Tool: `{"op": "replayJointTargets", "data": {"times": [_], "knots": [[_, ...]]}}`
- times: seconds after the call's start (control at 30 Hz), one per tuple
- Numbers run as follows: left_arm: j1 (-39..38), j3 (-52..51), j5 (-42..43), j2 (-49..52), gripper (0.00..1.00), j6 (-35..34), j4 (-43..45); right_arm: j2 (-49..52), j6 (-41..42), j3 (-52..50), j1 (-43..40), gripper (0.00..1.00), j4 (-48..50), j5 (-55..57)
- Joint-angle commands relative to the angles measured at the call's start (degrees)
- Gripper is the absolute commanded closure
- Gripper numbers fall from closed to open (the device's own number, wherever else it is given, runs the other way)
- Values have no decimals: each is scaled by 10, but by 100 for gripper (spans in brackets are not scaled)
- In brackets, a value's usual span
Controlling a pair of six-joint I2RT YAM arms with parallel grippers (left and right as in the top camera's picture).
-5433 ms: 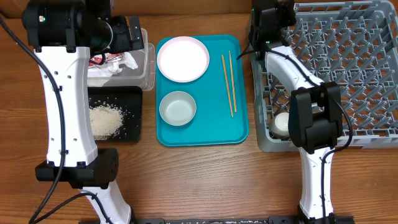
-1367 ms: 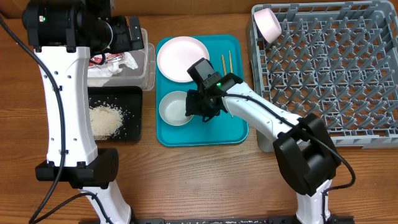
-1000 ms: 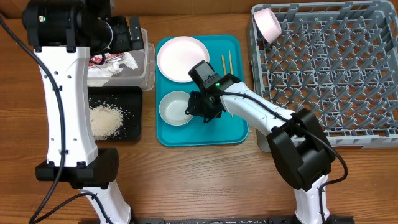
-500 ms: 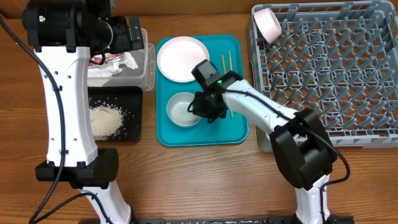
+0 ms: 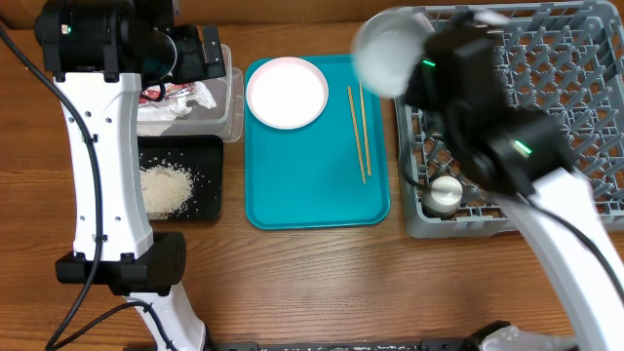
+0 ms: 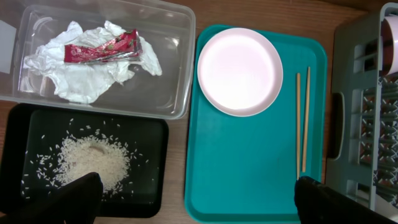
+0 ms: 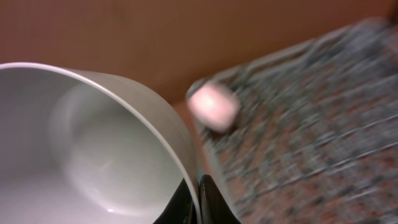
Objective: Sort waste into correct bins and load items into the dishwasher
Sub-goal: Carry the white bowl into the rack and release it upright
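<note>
Currently grips the rim of a small white round bowl (image 7: 81,155) in the right gripper (image 7: 198,202), jaws closed tight on it. Holds it high and blurred over the gap between the teal rectangular serving tray (image 5: 312,175) and the large grey plastic dish rack (image 5: 595,68). Has the left gripper (image 6: 199,193) spread fully wide and empty, well above the table. On the tray: round white plate (image 5: 287,92) and thin wooden chopsticks (image 5: 359,132).

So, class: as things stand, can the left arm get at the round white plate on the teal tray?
Probably yes: the round white plate lies bare, the left fingers stand open, and the right arm, holding a white bowl, is away over the grey plastic rack.
</note>
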Motion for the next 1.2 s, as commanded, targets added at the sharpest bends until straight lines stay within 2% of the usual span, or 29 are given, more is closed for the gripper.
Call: {"op": "replayJointTargets", "data": {"times": [0.0, 0.37, 0.47, 0.67, 0.77, 1.17], "knots": [[-1, -3, -3, 3, 0, -5, 2, 23, -55, -7, 2, 96, -2, 210], [-1, -3, -3, 3, 0, -5, 2, 214, -298, -10, -9, 96, 53, 461], [-1, -3, -3, 3, 0, -5, 2, 264, -312, -10, -16, 96, 67, 500], [-1, -3, -3, 3, 0, -5, 2, 320, -313, -10, -40, 96, 78, 485], [-1, -3, -3, 3, 0, -5, 2, 335, -313, -10, -55, 96, 83, 441], [-1, -3, -3, 3, 0, -5, 2, 347, -313, -10, -68, 96, 74, 332]]}}
